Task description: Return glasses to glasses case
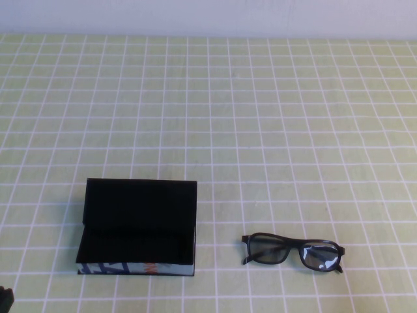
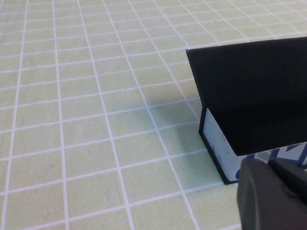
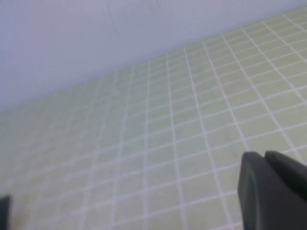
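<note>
The glasses (image 1: 293, 251), black with thick rims and dark grey lenses, lie folded on the green checked table at the front right. The glasses case (image 1: 140, 199) stands open at the front left, with its lid raised, a black empty interior and a printed front side. In the left wrist view my left gripper (image 2: 268, 165) is shut and empty, hovering just beside the case's (image 2: 249, 86) near corner. My right gripper (image 3: 265, 155) is shut and empty above bare table, and it is out of the high view. The glasses appear in neither wrist view.
The checked tablecloth (image 1: 260, 117) runs back to a pale wall (image 1: 208, 16). A dark bit of my left arm (image 1: 5, 300) shows at the front left corner of the high view.
</note>
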